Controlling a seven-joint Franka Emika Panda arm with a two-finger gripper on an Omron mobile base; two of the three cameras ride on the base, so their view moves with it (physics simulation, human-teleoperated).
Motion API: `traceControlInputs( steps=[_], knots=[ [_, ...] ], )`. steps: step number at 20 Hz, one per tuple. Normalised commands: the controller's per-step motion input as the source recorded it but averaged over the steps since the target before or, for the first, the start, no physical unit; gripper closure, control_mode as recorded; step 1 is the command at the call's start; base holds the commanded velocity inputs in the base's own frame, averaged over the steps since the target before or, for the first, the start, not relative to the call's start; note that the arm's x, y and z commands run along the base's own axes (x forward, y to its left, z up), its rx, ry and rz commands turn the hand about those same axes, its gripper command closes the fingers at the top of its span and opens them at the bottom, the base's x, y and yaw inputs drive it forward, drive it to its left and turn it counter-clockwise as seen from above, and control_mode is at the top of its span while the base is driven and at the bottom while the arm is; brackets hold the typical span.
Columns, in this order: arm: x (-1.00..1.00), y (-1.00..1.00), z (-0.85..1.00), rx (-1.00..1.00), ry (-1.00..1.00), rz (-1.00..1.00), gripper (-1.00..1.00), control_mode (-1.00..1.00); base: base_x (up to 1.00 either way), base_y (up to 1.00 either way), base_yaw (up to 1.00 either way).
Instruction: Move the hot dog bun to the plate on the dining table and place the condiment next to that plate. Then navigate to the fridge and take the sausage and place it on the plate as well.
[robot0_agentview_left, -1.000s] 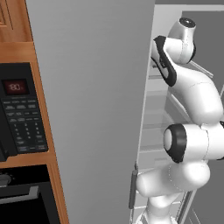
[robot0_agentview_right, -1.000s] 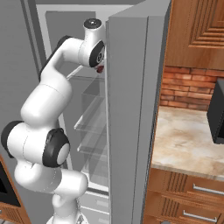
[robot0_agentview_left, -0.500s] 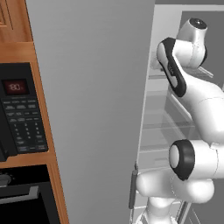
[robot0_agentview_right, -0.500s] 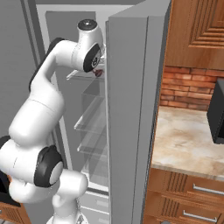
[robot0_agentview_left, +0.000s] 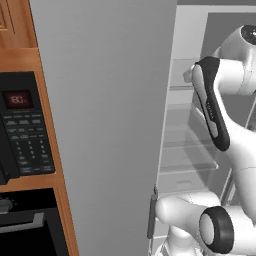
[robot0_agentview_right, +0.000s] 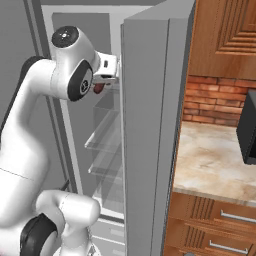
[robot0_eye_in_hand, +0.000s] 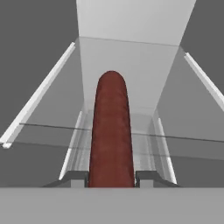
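The dark reddish-brown sausage (robot0_eye_in_hand: 111, 131) stands lengthwise between my gripper's (robot0_eye_in_hand: 111, 179) two dark fingertips (robot0_eye_in_hand: 74, 178), and the gripper is shut on it. From the right base view the sausage (robot0_agentview_right: 99, 89) shows as a small red end under the hand, in the upper part of the open grey fridge (robot0_agentview_right: 150, 150). It hangs clear above the glass shelves (robot0_agentview_right: 107, 135). The fridge's white inside and its shelf rails (robot0_eye_in_hand: 43, 100) lie beyond the sausage. In the left base view my arm stands in front of the fridge's open inside (robot0_agentview_left: 187, 155).
The fridge's grey door (robot0_agentview_left: 100, 125) stands close on the left, another door panel on the right. A black microwave (robot0_agentview_left: 22, 130) and oven (robot0_agentview_left: 25, 230) sit in the wooden cabinet to the left. To the right are a marble counter (robot0_agentview_right: 215, 160) over wooden drawers (robot0_agentview_right: 215, 225) and a brick wall (robot0_agentview_right: 215, 100).
The arm has drawn back from the fridge's shelves toward the base, its elbow swinging closer. The sausage has come along in the shut gripper.
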Motion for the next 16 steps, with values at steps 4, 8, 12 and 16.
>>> traceControlInputs(
  steps=[4,8,12,16],
  knots=[
    [-0.95,0.18,0.27,0.0,0.0,-0.09,1.0,-1.0,0.0,0.0,0.0],
    [-0.93,0.16,0.26,0.0,0.0,-0.08,1.0,-1.0,0.0,0.0,0.0],
    [-0.94,0.07,0.28,0.0,-0.04,-0.04,1.0,-1.0,0.0,0.0,0.0],
    [-0.75,0.13,0.1,0.0,0.0,0.0,1.0,-1.0,0.0,0.0,0.0]
  ],
)
